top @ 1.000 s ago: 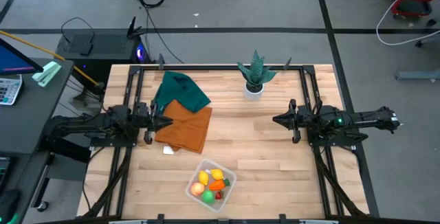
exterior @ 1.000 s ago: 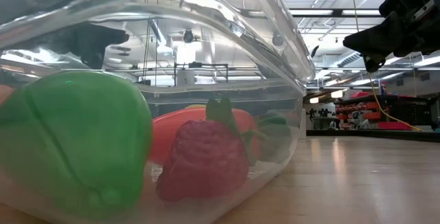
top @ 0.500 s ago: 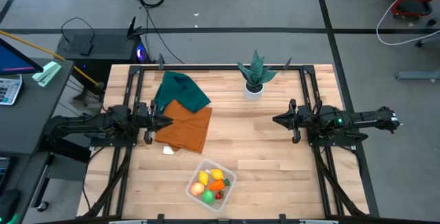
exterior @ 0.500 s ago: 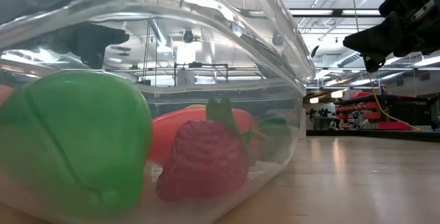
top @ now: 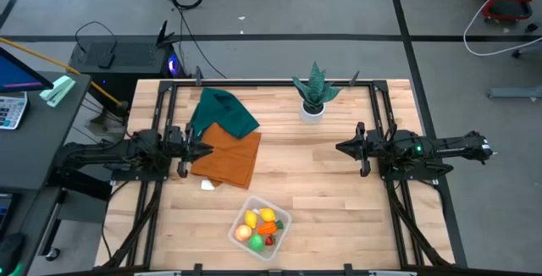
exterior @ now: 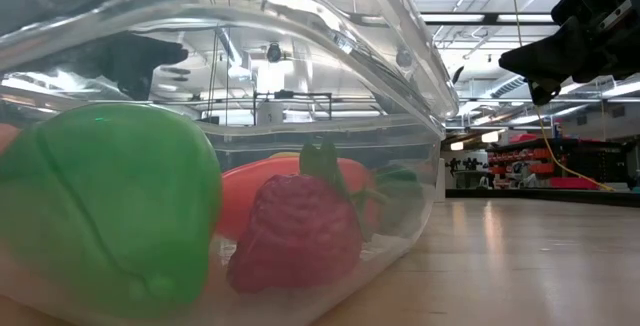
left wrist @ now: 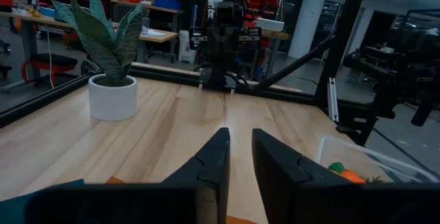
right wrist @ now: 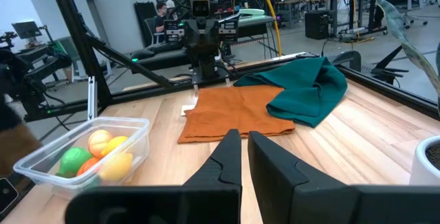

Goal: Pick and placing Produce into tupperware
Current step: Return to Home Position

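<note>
Tupperware (top: 286, 219) sat at lower centre, probably light and flexible, best gripped by its rim. Left gripper (top: 207, 150) at mid-left and right gripper (top: 340, 148) at mid-right hung nearly closed, empty. Produce (top: 251, 218) lay inside it, seemingly hard, slick, lightweight.

Teal cloth (top: 227, 111); orange cloth (top: 230, 159); white pot (top: 312, 113); clear tupperware (right wrist: 139, 138).

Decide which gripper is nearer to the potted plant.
Right. The right gripper sits close to the potted plant, a little to its right; the left gripper is much farther off, over the orange cloth.
</note>
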Controlling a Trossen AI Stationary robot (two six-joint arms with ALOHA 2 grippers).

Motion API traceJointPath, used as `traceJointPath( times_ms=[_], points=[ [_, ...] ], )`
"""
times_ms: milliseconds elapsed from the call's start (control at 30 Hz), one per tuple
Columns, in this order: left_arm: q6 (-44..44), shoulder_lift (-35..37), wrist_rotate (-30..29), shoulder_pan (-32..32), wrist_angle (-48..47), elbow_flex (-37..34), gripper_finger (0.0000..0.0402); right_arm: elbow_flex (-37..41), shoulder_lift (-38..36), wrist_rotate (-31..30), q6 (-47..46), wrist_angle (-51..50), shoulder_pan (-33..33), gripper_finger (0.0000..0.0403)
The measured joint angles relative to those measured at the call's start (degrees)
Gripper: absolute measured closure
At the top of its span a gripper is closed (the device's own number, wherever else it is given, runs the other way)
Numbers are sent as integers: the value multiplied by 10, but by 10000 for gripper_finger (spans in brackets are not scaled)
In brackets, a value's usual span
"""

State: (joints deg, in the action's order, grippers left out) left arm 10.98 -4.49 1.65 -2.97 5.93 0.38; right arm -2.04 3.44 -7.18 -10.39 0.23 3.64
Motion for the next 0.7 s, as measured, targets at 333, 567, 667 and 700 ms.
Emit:
traceJointPath(
  times_ms=[333,567,667,700],
  points=[
    [0,0,0,0,0,0,334,0,0,0,0,0,0,402],
    [0,0,0,0,0,0,340,0,0,0,0,0,0,402],
    [0,0,0,0,0,0,337,0,0,0,0,0,0,402],
    [0,0,0,0,0,0,335,0,0,0,0,0,0,402]
  ],
)
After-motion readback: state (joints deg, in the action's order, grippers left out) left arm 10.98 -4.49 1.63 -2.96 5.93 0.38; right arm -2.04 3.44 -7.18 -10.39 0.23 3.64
